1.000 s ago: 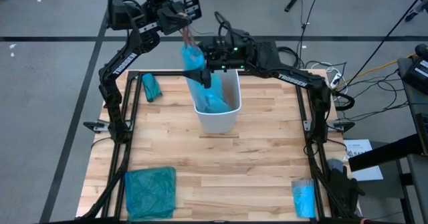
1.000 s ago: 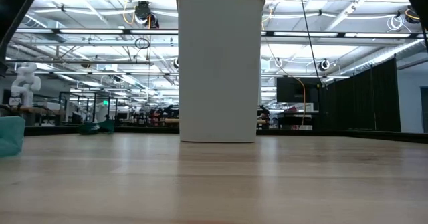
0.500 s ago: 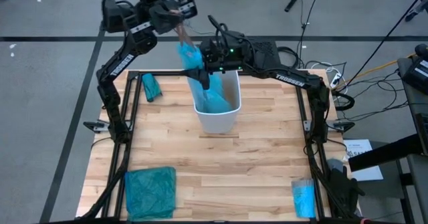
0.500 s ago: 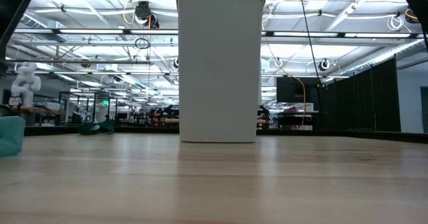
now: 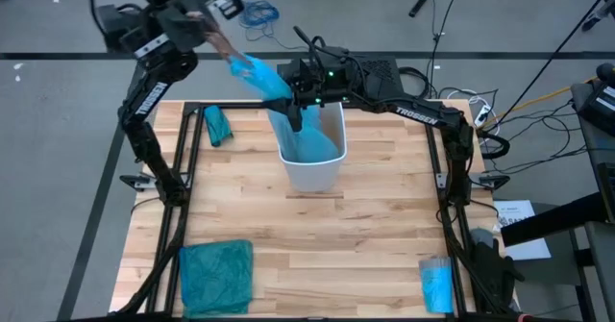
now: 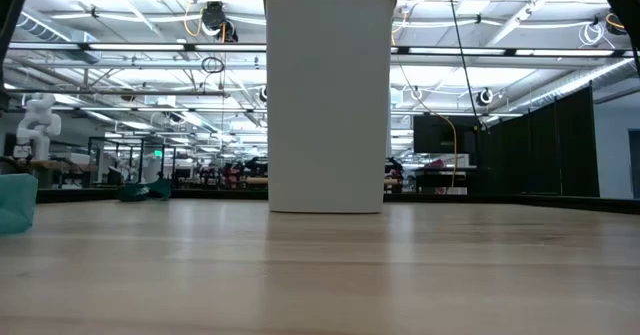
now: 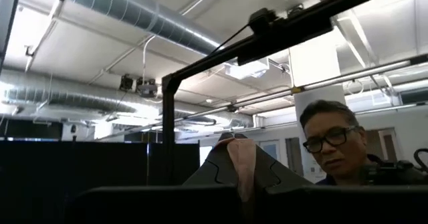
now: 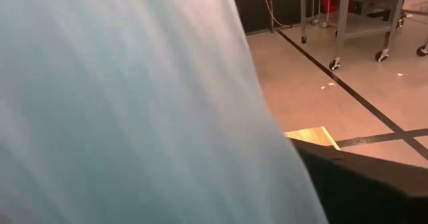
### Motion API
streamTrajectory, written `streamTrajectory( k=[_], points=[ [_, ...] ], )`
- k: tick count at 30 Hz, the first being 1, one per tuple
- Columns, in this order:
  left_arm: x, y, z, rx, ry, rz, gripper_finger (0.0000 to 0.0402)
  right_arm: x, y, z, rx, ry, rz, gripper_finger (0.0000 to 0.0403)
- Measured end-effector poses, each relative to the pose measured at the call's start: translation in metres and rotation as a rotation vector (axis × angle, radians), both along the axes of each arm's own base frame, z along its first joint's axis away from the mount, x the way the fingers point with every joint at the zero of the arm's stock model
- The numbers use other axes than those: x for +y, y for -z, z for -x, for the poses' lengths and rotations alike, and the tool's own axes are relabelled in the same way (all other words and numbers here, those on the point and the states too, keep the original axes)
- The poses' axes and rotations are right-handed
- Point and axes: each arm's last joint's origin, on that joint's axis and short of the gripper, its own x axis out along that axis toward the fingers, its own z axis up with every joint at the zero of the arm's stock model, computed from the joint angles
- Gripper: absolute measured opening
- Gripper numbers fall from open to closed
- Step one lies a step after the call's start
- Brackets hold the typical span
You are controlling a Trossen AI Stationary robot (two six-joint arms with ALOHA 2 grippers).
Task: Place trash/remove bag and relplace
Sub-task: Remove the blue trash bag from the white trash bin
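**Liner stretched from bin to raised left claw**

Your left claw (image 5: 213, 36) is up high, beyond the worktop's (image 5: 317, 245) far edge at about 11 o'clock, clamped tight on a pinch of the bag (image 5: 264, 82). In its own wrist view the fingers (image 7: 221, 167) meet on a thin, pale fold of plastic, with the ceiling ducts and a person (image 7: 338, 147) in glasses behind.

The bag runs as a taut blue band from that claw down and across to the white bin (image 5: 315, 163), which stands upright at 12 o'clock on the worktop. Its lower part is bunched inside the bin and over the far-left rim.

Your right claw (image 5: 294, 118) sits at the bin's far-left rim, right against the bag where it leaves the bin. The high view does not settle whether its fingers are gripping, and its wrist view is almost filled by pale blue plastic close against the lens, so you cannot tell its state.

From table height the bin (image 6: 328, 95) stands plain and square in the middle.

Elsewhere on the worktop you have a teal bag (image 5: 215, 276) spread flat at 7 o'clock, a small teal bundle (image 5: 217, 125) at 10 o'clock, and a blue roll (image 5: 435, 284) at 5 o'clock, all well apart from the bin.
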Motion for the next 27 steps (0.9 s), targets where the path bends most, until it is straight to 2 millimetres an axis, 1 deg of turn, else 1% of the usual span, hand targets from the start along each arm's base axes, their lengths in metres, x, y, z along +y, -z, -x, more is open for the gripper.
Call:
streamTrajectory(
  k=[4, 12, 27],
  points=[
    [-0.010, -0.006, 0.015, -0.042, -0.012, -0.029, 0.0000, 0.000, 0.000, 0.000, 0.003, 0.002, -0.013, 0.0141],
    [-0.022, -0.014, 0.035, -0.090, -0.022, -0.061, 0.0000, 0.000, 0.001, 0.000, 0.012, 0.004, -0.025, 0.0141],
    [-0.033, -0.019, 0.053, -0.127, -0.027, -0.087, 0.0000, 0.000, 0.004, 0.001, 0.041, 0.004, -0.033, 0.0141]
  ],
)
